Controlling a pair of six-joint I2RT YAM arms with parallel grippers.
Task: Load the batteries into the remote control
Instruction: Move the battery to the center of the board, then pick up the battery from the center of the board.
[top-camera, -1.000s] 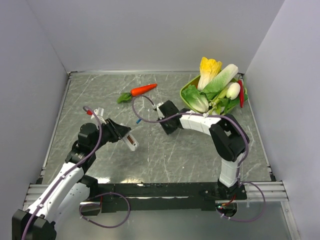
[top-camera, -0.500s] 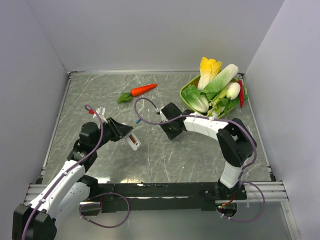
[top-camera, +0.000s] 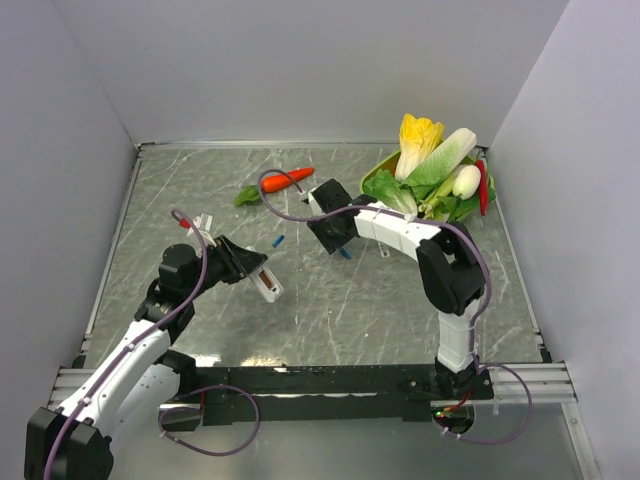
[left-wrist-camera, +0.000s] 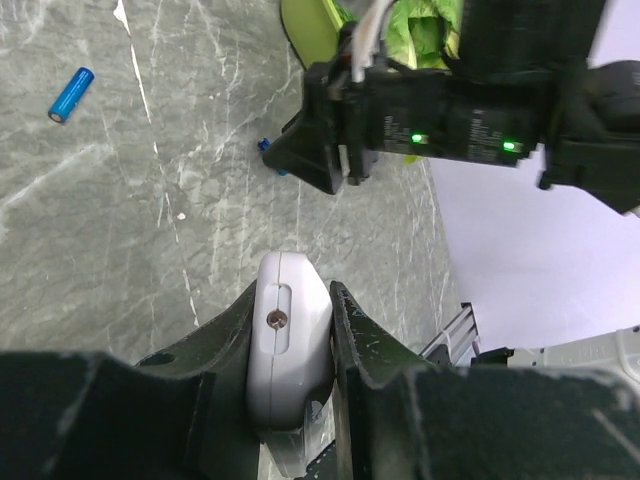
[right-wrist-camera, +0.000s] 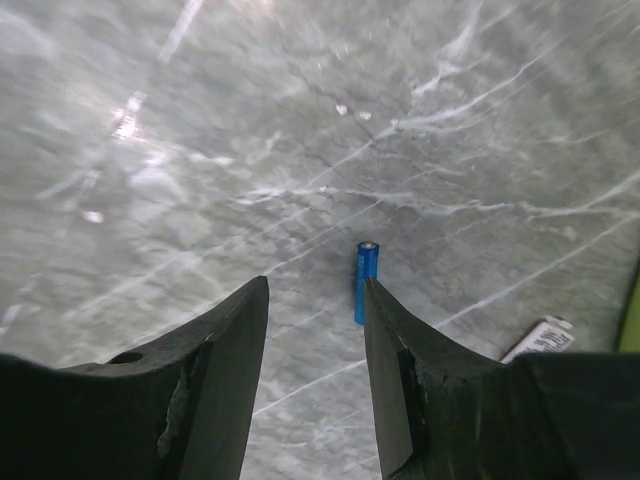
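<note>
My left gripper (top-camera: 258, 277) is shut on the remote control (top-camera: 266, 285), a white-grey bar held edge-on well above the table; the left wrist view shows its screw end (left-wrist-camera: 290, 335) pinched between the jaws. One blue battery (top-camera: 278, 241) lies loose on the marble, seen also from the left wrist (left-wrist-camera: 71, 95). My right gripper (top-camera: 335, 240) hangs open over a second battery (right-wrist-camera: 366, 280), which lies flat on the table just past the right-hand fingertip (right-wrist-camera: 375, 300), outside the gap. Nothing is between its jaws (right-wrist-camera: 315, 300). That battery (top-camera: 344, 254) peeks out below the gripper head.
An orange carrot (top-camera: 287, 179) with green leaves lies at the back. A green bowl (top-camera: 372, 183) piled with vegetables stands at the back right. A small white label (right-wrist-camera: 540, 338) lies right of the second battery. Grey walls close in three sides.
My right gripper has gone from shut to open and has drawn back toward the far side; the second battery now shows on the table below it. The left arm holds still.
</note>
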